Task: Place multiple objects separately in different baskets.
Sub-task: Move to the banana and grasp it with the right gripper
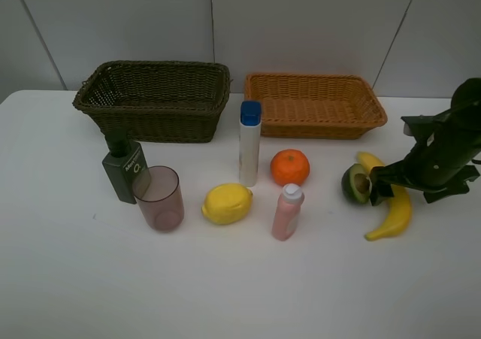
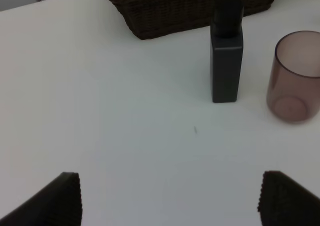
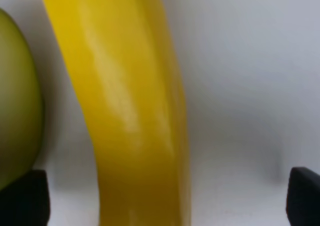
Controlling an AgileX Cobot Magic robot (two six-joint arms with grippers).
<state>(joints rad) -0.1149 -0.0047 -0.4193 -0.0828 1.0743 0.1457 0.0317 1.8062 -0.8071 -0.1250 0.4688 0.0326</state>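
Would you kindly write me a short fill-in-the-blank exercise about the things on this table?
1. The open right pincer hovers over the ____.
2. The tall white bottle has a ____ cap.
3. The lemon lies between the ____ and the small pink bottle.

Missing words: banana; blue; tumbler.
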